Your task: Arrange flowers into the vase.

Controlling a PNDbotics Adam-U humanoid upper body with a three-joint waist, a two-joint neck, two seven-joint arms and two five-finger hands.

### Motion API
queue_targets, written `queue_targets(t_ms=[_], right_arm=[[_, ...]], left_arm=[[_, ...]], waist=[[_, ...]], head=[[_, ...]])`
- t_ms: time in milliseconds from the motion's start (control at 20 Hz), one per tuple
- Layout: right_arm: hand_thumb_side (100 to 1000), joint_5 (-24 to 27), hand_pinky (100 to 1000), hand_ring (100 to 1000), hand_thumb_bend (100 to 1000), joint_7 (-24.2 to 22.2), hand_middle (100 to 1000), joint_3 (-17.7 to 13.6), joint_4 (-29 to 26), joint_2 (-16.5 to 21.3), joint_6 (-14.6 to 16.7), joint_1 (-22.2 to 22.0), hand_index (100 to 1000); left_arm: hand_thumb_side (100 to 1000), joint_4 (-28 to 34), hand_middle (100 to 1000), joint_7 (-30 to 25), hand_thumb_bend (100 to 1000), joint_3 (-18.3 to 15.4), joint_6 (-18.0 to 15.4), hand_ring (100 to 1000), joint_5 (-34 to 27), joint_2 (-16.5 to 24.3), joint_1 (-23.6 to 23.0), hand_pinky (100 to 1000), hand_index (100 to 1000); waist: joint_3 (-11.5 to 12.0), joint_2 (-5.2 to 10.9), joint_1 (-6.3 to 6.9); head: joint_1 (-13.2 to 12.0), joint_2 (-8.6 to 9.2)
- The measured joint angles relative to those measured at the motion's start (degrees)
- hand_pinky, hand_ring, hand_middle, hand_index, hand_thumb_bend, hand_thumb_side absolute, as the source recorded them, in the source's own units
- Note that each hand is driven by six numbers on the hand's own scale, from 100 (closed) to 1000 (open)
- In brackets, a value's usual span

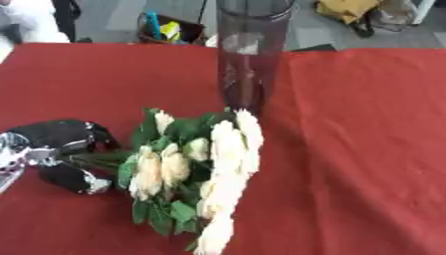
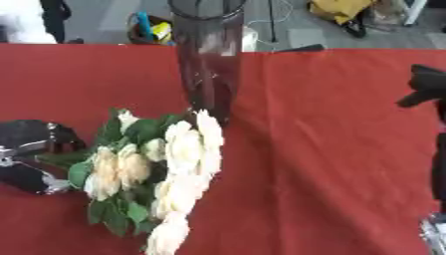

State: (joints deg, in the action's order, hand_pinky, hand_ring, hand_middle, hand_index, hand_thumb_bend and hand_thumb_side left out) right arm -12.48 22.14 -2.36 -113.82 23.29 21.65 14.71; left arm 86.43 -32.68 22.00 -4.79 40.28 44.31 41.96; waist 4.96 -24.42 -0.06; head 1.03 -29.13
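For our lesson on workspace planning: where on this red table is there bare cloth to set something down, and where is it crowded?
Free: the red cloth right of the vase and the flowers, and the far left patch between the vase and the left hand. Crowded: the near left, where that hand grips the stems. The right hand borders the right edge.

You had a red tablecloth [image 1: 366, 129] over the table, and beyond its far edge a basket [image 1: 170, 30] of coloured items and a yellow bag [image 2: 341, 10] on the floor.
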Motion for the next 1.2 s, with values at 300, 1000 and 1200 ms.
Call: queue_targets(t_ms=[300, 1000, 1200], right_arm=[[1000, -0.1, 787, 816, 100, -0.4, 453, 0.3, 0.0, -0.4, -0.4, 0.1, 735], [1000, -0.6, 792, 818, 100, -1.1, 447, 0.6, 0.0, -0.8, -1.0, 0.4, 730], [1000, -1.0, 794, 819, 100, -1.3, 445, 0.6, 0.0, -0.9, -1.2, 0.4, 729]], left_arm=[[668, 0.6, 683, 1.9, 386, 0.0, 0.3, 599, 0.1, 0.0, 0.0, 554, 752], [523, -1.0, 599, 4.6, 235, 0.0, 1.1, 509, -1.1, -0.8, 0.4, 430, 712], [476, -1.2, 533, 5.8, 180, 0.0, 1.2, 446, -1.1, -1.1, 0.5, 353, 653]], waist=[[0.3, -0.18, -0.06], [0.5, -0.73, -0.2], [0.4, -0.96, -0.21]], head=[[0.0, 0.01], [0.0, 0.5], [0.0, 0.53]])
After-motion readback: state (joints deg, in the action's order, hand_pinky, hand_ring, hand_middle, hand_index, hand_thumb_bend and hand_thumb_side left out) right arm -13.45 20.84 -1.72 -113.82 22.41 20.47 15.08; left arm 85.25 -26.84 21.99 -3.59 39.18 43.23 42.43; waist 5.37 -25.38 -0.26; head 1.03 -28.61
